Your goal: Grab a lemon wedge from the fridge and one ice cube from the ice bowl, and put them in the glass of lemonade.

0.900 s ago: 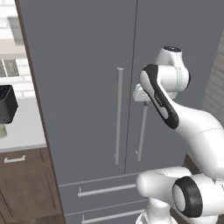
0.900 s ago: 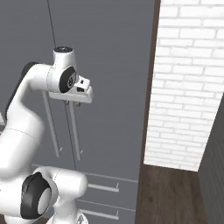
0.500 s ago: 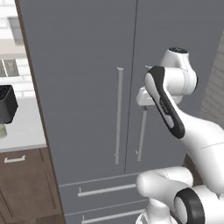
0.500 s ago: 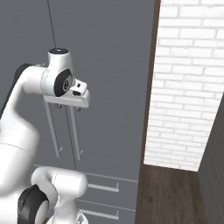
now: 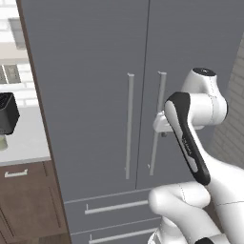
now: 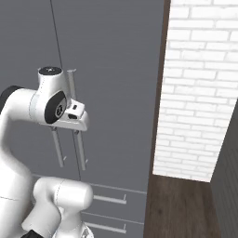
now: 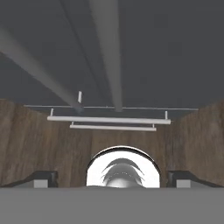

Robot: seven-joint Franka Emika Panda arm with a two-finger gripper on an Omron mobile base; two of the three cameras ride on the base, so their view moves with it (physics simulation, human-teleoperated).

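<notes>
Both doors of the fridge (image 5: 95, 71) are closed (handles side by side); the gripper (image 7: 112, 178) gapes wide by them, holding nothing.

even, flat rendered light with no glare. the fridge (image 5: 95, 95) is uniformly matte grey, its handles (image 5: 129, 126) cast faint shadows. the hand view is dim and soft, slightly blurred toward the edges.
</notes>
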